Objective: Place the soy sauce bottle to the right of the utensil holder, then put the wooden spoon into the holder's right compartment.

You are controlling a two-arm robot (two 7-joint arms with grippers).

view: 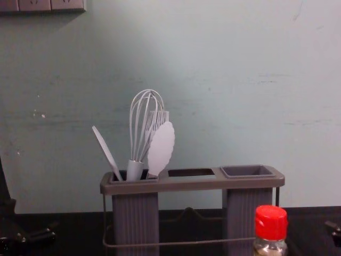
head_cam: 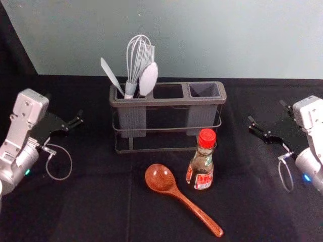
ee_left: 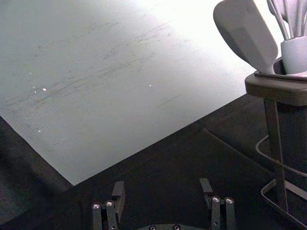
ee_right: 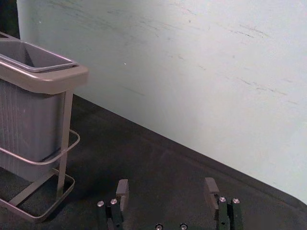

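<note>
Since the head view has the soy sauce bottle (head_cam: 203, 164) upright in front of the utensil holder (head_cam: 169, 102) and the wooden spoon (head_cam: 177, 194) on the counter (head_cam: 101, 201), neither placement looks done. In the left wrist view, the left tool (ee_left: 162, 186) gapes empty beside the holder; the right wrist view has the right tool (ee_right: 166, 185) equally wide, and the chest view a vacant right compartment (view: 248, 171).

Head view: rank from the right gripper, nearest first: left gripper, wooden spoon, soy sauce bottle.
From the right gripper, on the right side of the table:
1. Soy sauce bottle: in front of the holder's right end.
2. Wooden spoon: in front of the holder, its bowl left of the bottle.
3. Left gripper: far side, left of the holder.
</note>
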